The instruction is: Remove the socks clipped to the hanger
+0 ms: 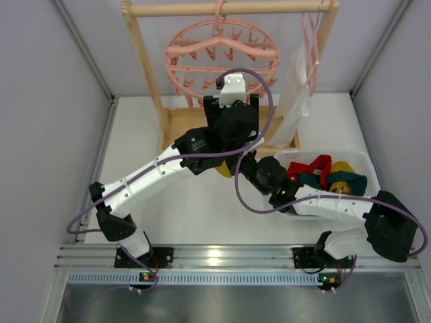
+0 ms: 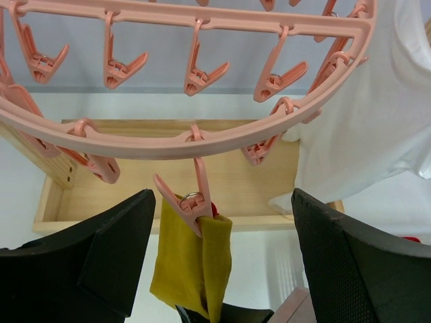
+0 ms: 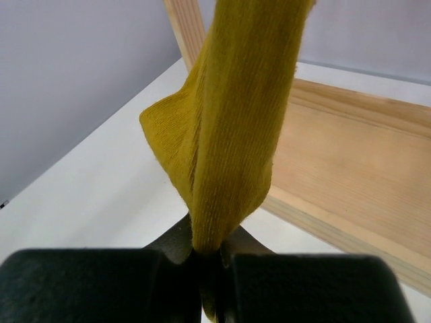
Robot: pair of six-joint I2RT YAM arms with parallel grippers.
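- the desk [image 1: 202,208] is bare white in front of the arms, with open room on the left as far as the grey side wall [image 1: 47,134].
- on the near right, a white basket [image 1: 363,160] sits close to the desk's right edge. it holds loose socks [image 1: 313,168] in red, teal and yellow, bunched together.
- the right pincer [image 3: 209,259] is closed tight on the bottom edge of a mustard sock [image 3: 229,121], with the fabric pinched between its two fingertips.
- the sock rises from that grip as a folded strip, hanging free above the desk in front of the wooden tray's near lip.
- the left pincer [image 2: 221,222] is higher up and gapes wide. its fingers [image 2: 101,262] stand well apart on either side of the sock's top and touch nothing.
- the sock's upper edge is held in one pink clip [image 2: 185,205] hanging from the near rim of the hoop hanger [image 2: 202,141].
- every other clip in view along that rim and the crossbar hangs empty.
- below and behind lies the rack's wooden tray [image 2: 249,182], its raised edges framing a flat floor.
- a white cloth [image 2: 377,121] hangs just right of the hoop, with its edge very near the rim.
- farthest back, the wooden rail [image 1: 229,8] carries the hoop's hook and a thin pink hanger [image 1: 311,47].
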